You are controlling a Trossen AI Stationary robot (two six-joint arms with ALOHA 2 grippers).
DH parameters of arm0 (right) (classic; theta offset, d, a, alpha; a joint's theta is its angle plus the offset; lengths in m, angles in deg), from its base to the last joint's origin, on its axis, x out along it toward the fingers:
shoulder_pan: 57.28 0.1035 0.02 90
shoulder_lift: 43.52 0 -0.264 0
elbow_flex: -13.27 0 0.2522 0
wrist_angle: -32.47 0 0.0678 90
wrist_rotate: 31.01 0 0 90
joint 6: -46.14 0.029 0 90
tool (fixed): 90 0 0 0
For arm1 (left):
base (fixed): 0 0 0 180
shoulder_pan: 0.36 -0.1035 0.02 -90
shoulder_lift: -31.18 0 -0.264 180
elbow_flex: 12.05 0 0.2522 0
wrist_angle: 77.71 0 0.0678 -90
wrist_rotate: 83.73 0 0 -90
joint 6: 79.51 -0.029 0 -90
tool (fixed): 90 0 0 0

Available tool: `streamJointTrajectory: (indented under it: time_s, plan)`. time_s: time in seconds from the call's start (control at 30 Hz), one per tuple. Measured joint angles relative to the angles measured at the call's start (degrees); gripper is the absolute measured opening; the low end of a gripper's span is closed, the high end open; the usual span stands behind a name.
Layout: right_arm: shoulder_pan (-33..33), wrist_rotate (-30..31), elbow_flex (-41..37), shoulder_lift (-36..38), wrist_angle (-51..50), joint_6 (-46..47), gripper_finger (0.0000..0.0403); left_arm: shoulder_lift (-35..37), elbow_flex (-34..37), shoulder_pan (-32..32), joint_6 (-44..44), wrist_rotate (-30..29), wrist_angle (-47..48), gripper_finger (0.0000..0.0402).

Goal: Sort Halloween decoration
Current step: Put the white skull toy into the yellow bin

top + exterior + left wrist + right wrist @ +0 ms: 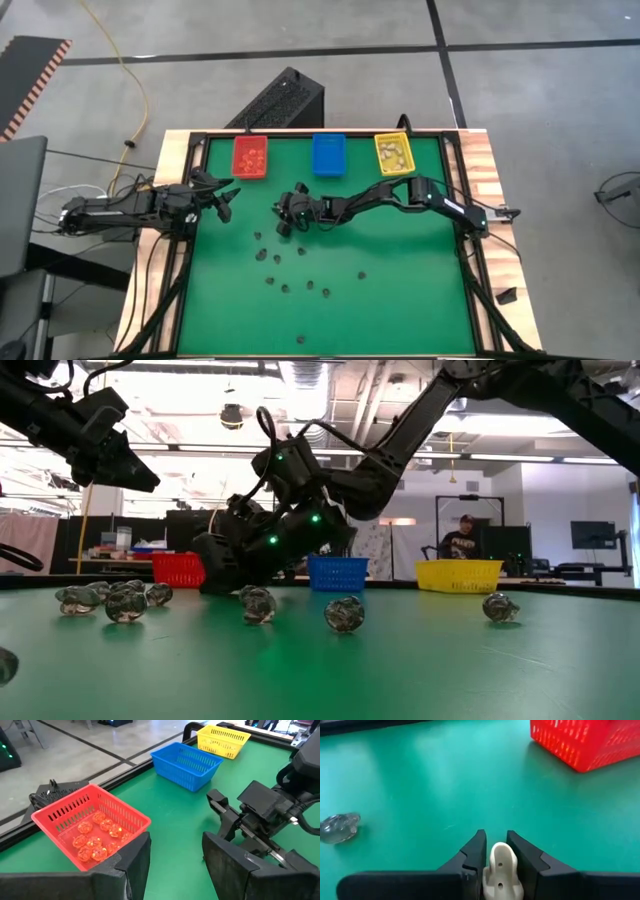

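1. A small cream-white, ghost-like plastic trinket point(501, 870) is pinched between the narrowed fingers of the right gripper point(496, 851), low over the green table point(400, 290).
2. The right gripper is seen left of the table's middle, near the red rectangular plastic bin point(250, 156).
3. The fingers of the left gripper point(172, 855) are held partly apart, above the table beside the red bin.
4. What appear to be clear-wrapped dark trinkets point(285, 288) lie scattered on the table.
5. Orange trinkets point(95, 837) rest in the red bin.

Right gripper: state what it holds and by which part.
The right gripper pinches a cream-white trinket by its narrow upper end, between the fingertips. The left gripper holds nothing.
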Motion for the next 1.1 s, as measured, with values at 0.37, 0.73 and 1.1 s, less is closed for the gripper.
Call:
streamJointTrajectory:
  time_s: [0.37,0.73,1.1]
  plan:
    - [0.1,-1.9,-0.1,16.3,-15.0,-10.1,0.0094,0.0,0.0,0.0,-0.1,0.0,0.0,0.0169]
    - [-0.6,6.2,-10.8,39.9,-36.8,-17.8,0.0094,0.0,0.0,0.0,-0.1,0.0,0.1,0.0169]
    - [-4.7,20.8,-41.5,67.2,-25.5,-8.4,0.0094,0.0,0.0,0.0,-0.1,0.0,0.1,0.0169]
